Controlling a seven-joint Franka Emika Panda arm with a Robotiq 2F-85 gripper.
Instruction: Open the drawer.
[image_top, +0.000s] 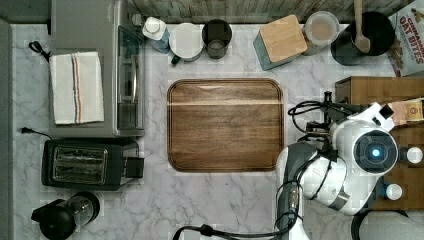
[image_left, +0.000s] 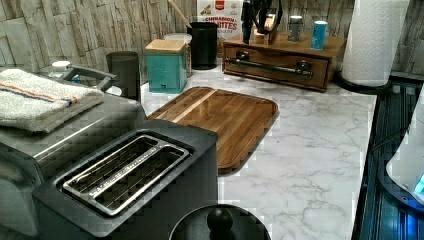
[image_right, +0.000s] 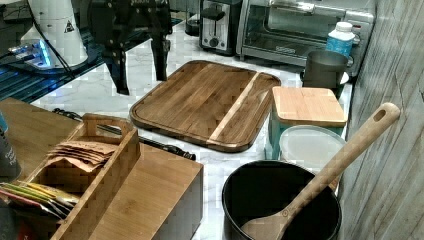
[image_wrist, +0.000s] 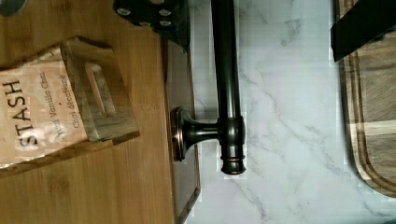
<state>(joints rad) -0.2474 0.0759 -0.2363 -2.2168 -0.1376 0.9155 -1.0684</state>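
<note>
White marble countertop (image_top: 225, 200) against a rough grey stone-tile wall (image_left: 60, 30)

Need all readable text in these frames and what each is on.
"STASH", with smaller "Chai" lines partly legible: tea packet in the wooden caddy.
"CINNAMON ...BITES": cereal box, left view.
"OAT BITES": same box, top view.
Two cans on the cabinet, blue bottle: labels unreadable.

Looks like a kitchen setup: marble worktop (image_top: 225, 200) with a toaster (image_top: 87, 162), toaster oven (image_top: 107, 30), cutting board (image_top: 225, 125), utensil pot (image_right: 280, 200) and cereal box (image_left: 220, 20) along a stone-tile wall.
</note>
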